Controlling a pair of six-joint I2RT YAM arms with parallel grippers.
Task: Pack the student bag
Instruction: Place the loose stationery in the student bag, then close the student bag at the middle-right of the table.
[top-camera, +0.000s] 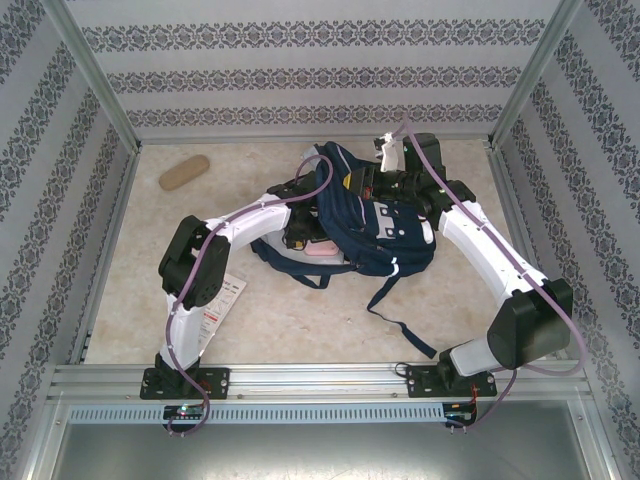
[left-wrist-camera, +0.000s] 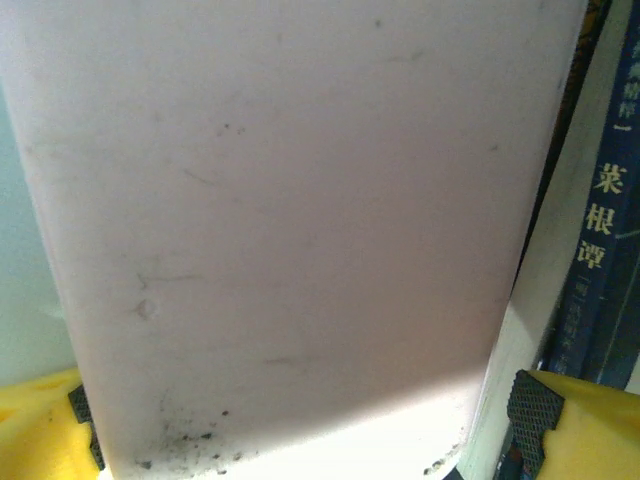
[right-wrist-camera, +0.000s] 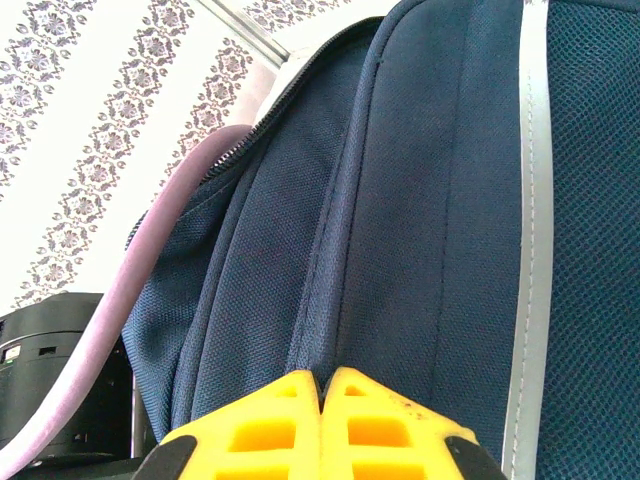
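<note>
Right arm bent inward; right gripper (right-wrist-camera: 323, 395) pinched tight on student bag (right-wrist-camera: 420, 200) fabric. Left arm reaches inside; left gripper (left-wrist-camera: 310, 420) straddles pink board (left-wrist-camera: 280, 220), grip unclear.

Tan oblong object (top-camera: 184, 172) far left on the table (top-camera: 300, 320); printed leaflet (top-camera: 228, 300) near left.

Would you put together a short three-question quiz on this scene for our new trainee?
1. True or false: the right gripper is open, clear of the student bag.
2. Where is the tan oval object? A) on the table, far left B) inside the bag C) between the right fingers
3. Fill in: in the left wrist view, the book with Chinese lettering has a ___ cover.
Key: 1 false, it is shut on a fold of the bag; 2 A; 3 dark blue.
</note>
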